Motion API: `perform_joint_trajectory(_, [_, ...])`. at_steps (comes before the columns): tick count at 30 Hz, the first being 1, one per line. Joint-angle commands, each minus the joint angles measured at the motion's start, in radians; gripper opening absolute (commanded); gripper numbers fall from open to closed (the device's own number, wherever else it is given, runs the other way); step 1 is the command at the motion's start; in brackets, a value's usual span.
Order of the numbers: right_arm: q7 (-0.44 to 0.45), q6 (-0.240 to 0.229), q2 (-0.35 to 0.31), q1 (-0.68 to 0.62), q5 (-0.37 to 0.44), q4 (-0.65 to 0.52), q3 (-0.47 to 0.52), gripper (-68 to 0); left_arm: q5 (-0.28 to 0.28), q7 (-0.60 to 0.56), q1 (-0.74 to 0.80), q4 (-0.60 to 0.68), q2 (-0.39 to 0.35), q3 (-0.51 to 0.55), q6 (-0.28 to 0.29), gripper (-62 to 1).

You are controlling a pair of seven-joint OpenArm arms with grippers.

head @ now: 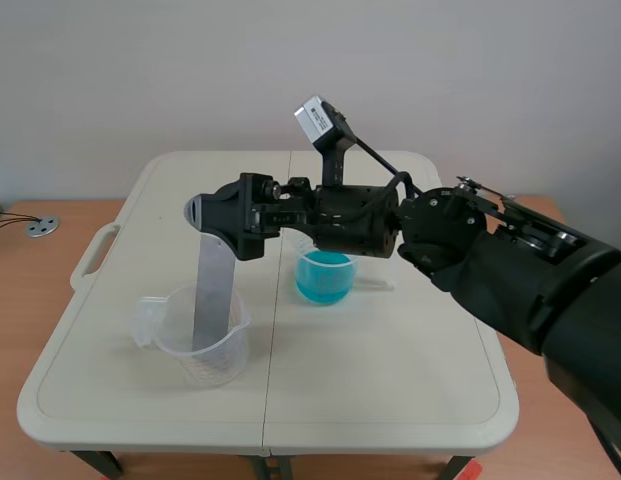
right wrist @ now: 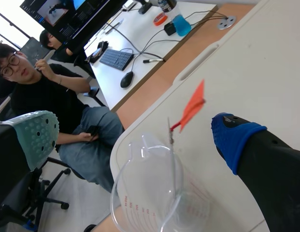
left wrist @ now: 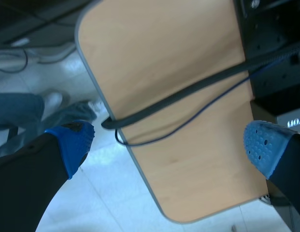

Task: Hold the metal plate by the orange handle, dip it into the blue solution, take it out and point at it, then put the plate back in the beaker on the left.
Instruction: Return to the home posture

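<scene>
My left tool is wide apart with nothing in it. The metal plate stands in the clear beaker on the bench's left, with my right tool at its orange handle, fingers apart, not clamped. Looks like the grab step to me: squeeze the handle, lift straight up, then head over to the blue solution.

On the table the left beaker stands near the front left. The metal plate stands inside it, its top rising well above the rim. The beaker of solution sits behind and to the right, near the middle, apart from it. The right gripper is at the plate's top, the handle just beside one pad, seemingly not touching
</scene>
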State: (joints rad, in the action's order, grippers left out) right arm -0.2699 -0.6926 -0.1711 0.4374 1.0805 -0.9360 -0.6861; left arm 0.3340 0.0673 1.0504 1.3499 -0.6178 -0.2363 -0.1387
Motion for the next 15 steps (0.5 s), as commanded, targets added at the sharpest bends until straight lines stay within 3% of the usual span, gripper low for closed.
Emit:
perform_joint_trajectory(1, [0.015, -0.004, -0.028, 0.028, 0.011, -0.029, 0.023, -1.2, -0.005, -0.010, 0.010, 0.004, 0.002, 0.001, -0.001, 1.4])
perform_joint_trajectory(11, [0.014, -0.003, -0.163, -0.027, 0.000, -0.191, 0.111, -1.2, -0.007, -0.043, -0.005, 0.004, 0.000, 0.001, 0.002, 1.4])
perform_joint_trajectory(15, [0.015, 0.014, -0.212, -0.103, -0.061, -0.313, 0.171, -1.2, -0.066, -0.036, -0.026, 0.004, -0.003, 0.008, -0.036, 1.4])
